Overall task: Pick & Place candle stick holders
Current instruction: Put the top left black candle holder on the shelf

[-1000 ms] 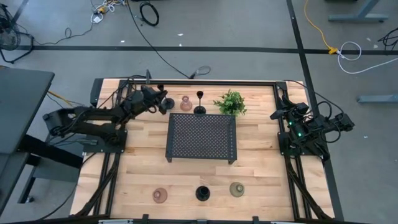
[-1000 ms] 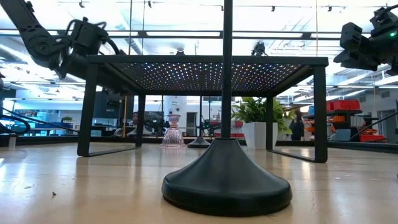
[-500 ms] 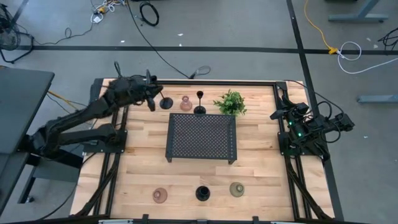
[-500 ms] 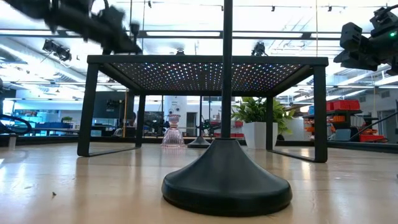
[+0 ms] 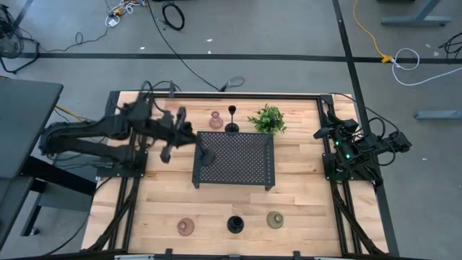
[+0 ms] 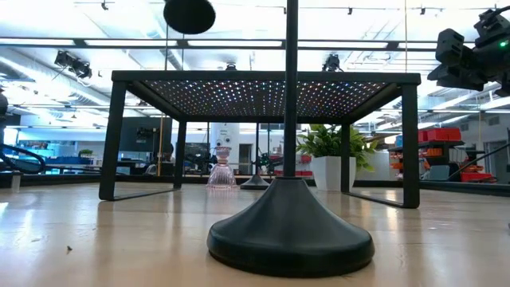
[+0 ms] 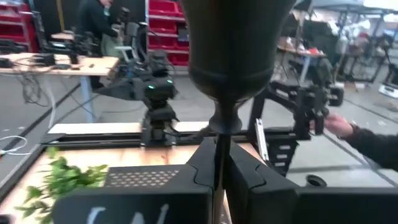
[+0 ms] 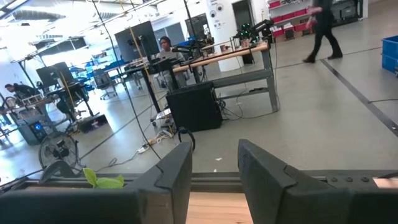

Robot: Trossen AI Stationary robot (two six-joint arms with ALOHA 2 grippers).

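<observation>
Clamped by the left gripper (image 7: 219,177) on its thin stem – 1 black candle stick holder (image 5: 206,154), upper-left over the tray (image 5: 234,162). Likely rigid, bottom-heavy, slippery – best held low. Right gripper (image 8: 214,165) parted, idle at right.

Grey floor (image 5: 274,29) crossed by dark tape lines, with black cables (image 5: 172,14) at upper centre and a yellow cord (image 5: 368,29) at upper right. A dark desk (image 5: 18,123) sits at left. In the low view, bright ceiling lights (image 6: 239,16) fill the top; red shelves (image 7: 165,31) stand at right
</observation>
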